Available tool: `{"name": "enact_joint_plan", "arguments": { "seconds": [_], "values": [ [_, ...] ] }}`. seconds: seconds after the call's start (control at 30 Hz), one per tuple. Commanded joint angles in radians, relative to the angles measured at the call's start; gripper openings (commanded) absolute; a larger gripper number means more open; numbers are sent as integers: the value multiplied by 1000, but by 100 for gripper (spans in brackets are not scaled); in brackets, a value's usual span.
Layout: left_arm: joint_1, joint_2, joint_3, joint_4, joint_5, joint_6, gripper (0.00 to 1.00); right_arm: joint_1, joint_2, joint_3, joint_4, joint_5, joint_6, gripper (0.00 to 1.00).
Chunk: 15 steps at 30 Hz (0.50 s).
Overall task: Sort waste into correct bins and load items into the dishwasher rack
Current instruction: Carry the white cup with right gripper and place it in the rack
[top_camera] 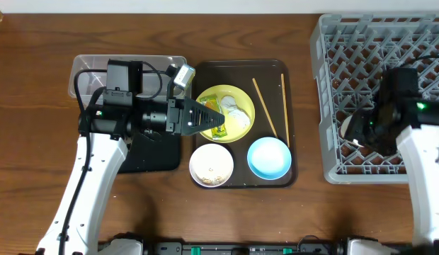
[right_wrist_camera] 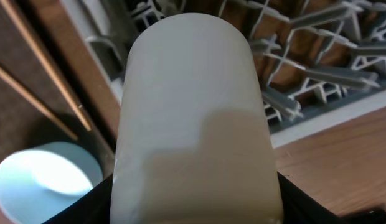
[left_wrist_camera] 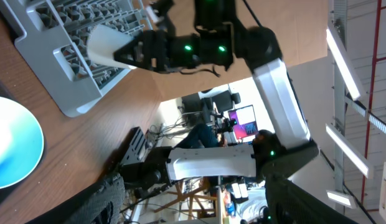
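Dishwasher rack [top_camera: 361,172]: one, at 3 o'clock. Dark serving tray [top_camera: 234,71]: one, at centre, carrying one yellow-green plate [top_camera: 226,93], one white bowl [top_camera: 211,165] and one light blue bowl [top_camera: 268,157]. Right gripper [right_wrist_camera: 196,199] clamps the single small white cup [right_wrist_camera: 193,112] above the rack's 9 o'clock side, cup axis in line with the fingers. Two chopsticks [top_camera: 264,108] run roughly 12-to-6. Left gripper [top_camera: 218,118] hovers at the plate's 9 o'clock rim; fingers part open.

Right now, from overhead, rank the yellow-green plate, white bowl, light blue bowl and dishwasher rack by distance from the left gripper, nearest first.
1. yellow-green plate, under the left gripper
2. white bowl, just nearer the robot
3. light blue bowl, to its right
4. dishwasher rack, far right
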Motion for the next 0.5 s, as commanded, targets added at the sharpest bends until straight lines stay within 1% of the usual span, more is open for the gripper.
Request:
{"name": "enact_joint_plan", "arguments": {
  "seconds": [0.0,0.13,0.17,0.23,0.3,0.4,0.47],
  "values": [
    [0,-2,13,2,13,10,75,-25,42,12,16,9,18,53],
    [0,-2,13,2,13,9,75,-25,102,13,-27,-29,18,53],
    [0,-2,13,2,13,10,75,-25,115,12,-25,-27,18,56],
    [0,-2,13,2,10,10,75,-29,132,13,-2,-30,19,84],
    [0,-2,13,2,-19,9,75,-35,135,13,31,-42,26,99],
    [-1,-2,13,-18,-114,5,75,-42,118,30,57,-139,15,99],
    [-1,-2,13,-60,-213,5,75,-42,89,51,74,-224,-35,99]
  ]
}}
